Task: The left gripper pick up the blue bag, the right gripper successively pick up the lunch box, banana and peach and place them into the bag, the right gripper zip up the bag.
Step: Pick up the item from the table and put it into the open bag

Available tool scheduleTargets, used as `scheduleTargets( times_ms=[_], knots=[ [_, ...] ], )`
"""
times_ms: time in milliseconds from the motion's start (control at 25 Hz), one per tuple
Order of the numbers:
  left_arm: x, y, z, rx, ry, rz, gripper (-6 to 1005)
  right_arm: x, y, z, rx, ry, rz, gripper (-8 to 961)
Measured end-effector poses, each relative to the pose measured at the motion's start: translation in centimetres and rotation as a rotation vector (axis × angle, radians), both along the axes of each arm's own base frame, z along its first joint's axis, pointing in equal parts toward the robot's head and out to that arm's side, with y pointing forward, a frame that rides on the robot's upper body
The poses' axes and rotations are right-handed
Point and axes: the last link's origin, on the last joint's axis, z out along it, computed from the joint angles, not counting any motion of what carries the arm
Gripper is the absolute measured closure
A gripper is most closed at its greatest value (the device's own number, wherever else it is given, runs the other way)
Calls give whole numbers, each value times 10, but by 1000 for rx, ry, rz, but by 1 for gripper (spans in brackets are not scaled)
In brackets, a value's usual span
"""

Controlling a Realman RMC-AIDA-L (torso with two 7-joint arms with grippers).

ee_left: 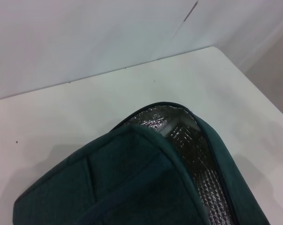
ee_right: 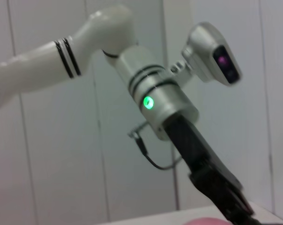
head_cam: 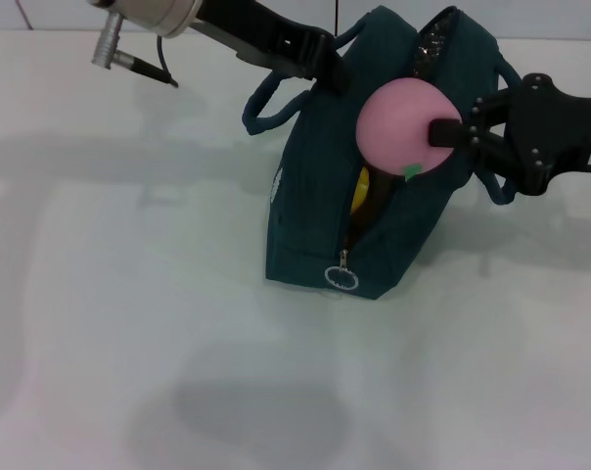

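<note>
We see the blue bag point(head_cam: 315, 215) standing on the white bench point(head_cam: 129, 323) toward its far edge, its top gaping so the silver foil lining point(ee_left: 193, 150) shows. The left gripper point(head_cam: 327, 65) pinches the bag's fabric at the top by a loop handle point(head_cam: 266, 106), holding that side up. The right gripper point(head_cam: 450, 131) is clamped on the peach point(head_cam: 405, 125), which hangs directly over the bag's open mouth. A strip of the yellow banana point(head_cam: 360, 192) shows inside the opening. The zipper's ring pull point(head_cam: 341, 279) hangs at the bag's near end.
</note>
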Motion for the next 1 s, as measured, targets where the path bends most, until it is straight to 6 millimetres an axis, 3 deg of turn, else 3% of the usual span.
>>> scheduleTargets(
  times_ms=[520, 1000],
  knots=[
    [5, -1, 0, -13, 4, -10, 957, 18, 11, -20, 57, -83, -92, 881],
    [2, -3, -1, -24, 2, -1, 956, 45, -5, -26, -11, -95, -196, 877]
  ],
)
